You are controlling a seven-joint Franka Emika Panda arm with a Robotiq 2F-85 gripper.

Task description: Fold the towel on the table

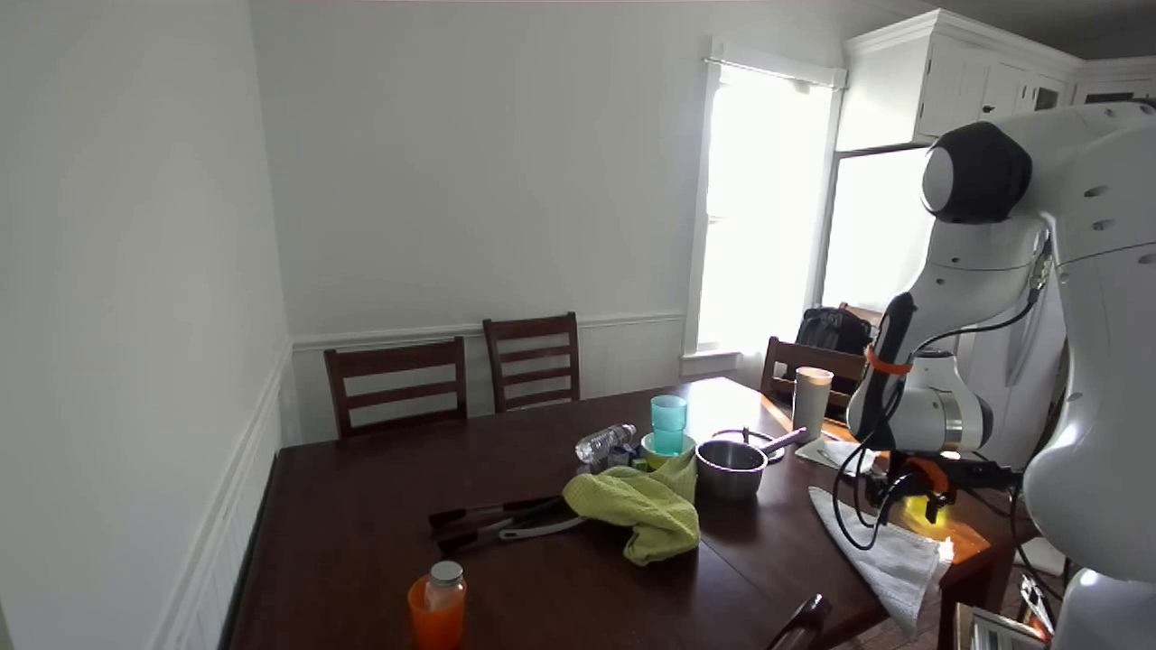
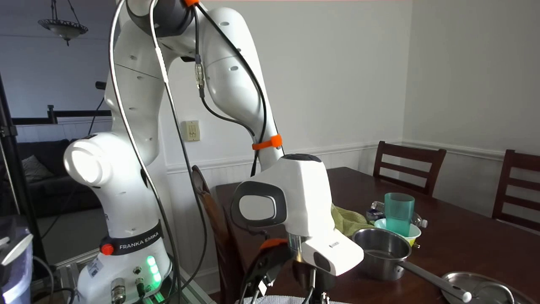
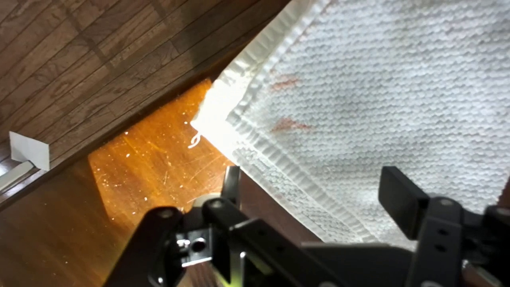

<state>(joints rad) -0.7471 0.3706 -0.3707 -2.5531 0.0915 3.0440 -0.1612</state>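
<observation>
A white-grey textured towel [image 1: 890,555] lies at the near edge of the dark wooden table [image 1: 506,451], part of it hanging over the edge. In the wrist view the towel [image 3: 390,99] fills the right side, with two reddish stains. Two near-parallel borders show at its left corner, like one layer on another. Only a strip of the towel [image 2: 282,300] shows in an exterior view. My gripper [image 3: 310,187] is open and empty above the towel's border, one finger over bare table, the other over cloth. It also shows in an exterior view [image 1: 930,506].
A yellow-green cloth [image 1: 641,515] lies mid-table beside dark-handled utensils [image 1: 506,524]. A steel pot [image 1: 731,468], teal cups [image 1: 669,424], a bottle [image 1: 605,443] and a tumbler [image 1: 812,403] stand behind. An orange cup [image 1: 437,618] is at the front. Chairs [image 1: 397,388] surround the table.
</observation>
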